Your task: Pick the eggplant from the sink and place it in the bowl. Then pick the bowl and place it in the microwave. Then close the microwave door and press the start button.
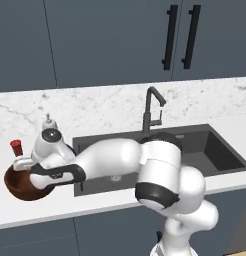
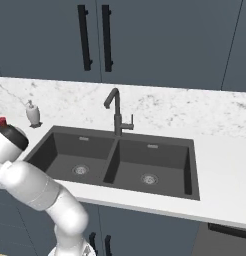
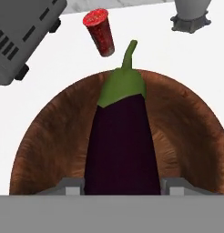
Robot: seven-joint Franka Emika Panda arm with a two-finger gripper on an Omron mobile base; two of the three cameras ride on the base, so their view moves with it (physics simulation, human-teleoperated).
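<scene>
White marbled counter (image 1: 95,107) runs across the middle of both base views under dark blue-grey cabinets, with the dark grey sink (image 2: 160,170) set into it, both basins holding nothing but their drains. At the far left of the left base view the reddish-brown bowl (image 1: 17,187) sits on the counter beside the sink, with the arm reaching over it. In the hand view the bowl's rim (image 3: 36,132) spans the lower frame. The eggplant (image 3: 122,136) hangs over its middle, stem toward the top, its purple body clamped between the gripper (image 3: 122,185) fingers at the bottom edge. It looks light, firm and glossy, so probably slippery; the mid-body hold seems sound. The bowl looks stiff and smooth-sided, best taken at the rim. A small red cup (image 3: 99,31) stands at upper centre, near the bowl.
</scene>
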